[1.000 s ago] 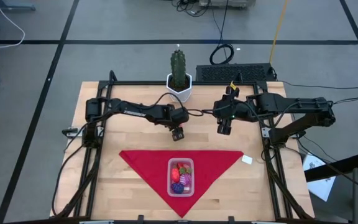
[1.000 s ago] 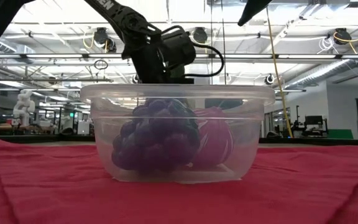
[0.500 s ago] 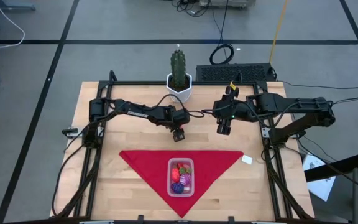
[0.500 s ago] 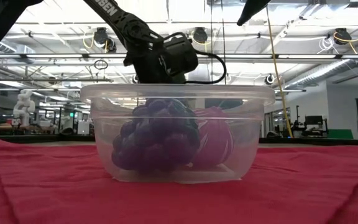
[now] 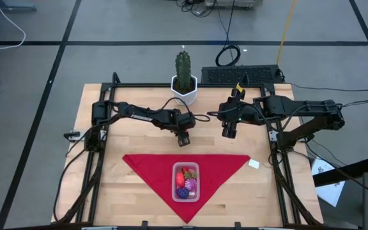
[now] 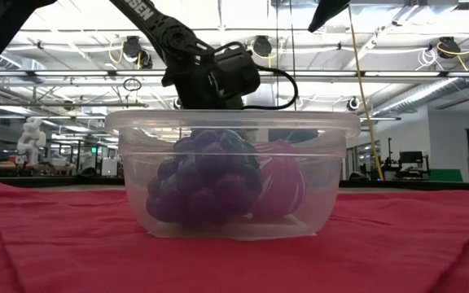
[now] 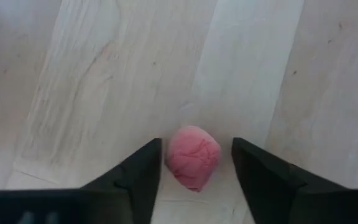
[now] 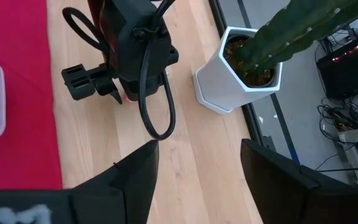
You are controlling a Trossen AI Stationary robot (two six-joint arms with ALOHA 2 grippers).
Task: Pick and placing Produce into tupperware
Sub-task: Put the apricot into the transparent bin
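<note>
A small pink produce piece [image 7: 193,157] lies on the bare wood, far of the red cloth [image 5: 145,166]. My left gripper [image 5: 183,139] points steeply down over it, open, one finger on each side of the piece [image 7: 196,146]. A gap shows at one finger. The other finger stands right against the piece, and whether it touches I cannot tell. The clear tupperware [image 5: 186,181] sits on the cloth, holding purple grapes [image 6: 206,179] and red and pink pieces. My right gripper [image 5: 229,133] hangs open and empty above the table, right of centre.
A green cactus in a white pot [image 5: 184,70] stands at the table's far edge, close behind both grippers. A small white tag [image 5: 253,163] lies by the cloth's right corner. Bare wood lies to either side of the cloth.
My left gripper has sunk a little toward the table over the pink piece, then kept still for the last half second.
</note>
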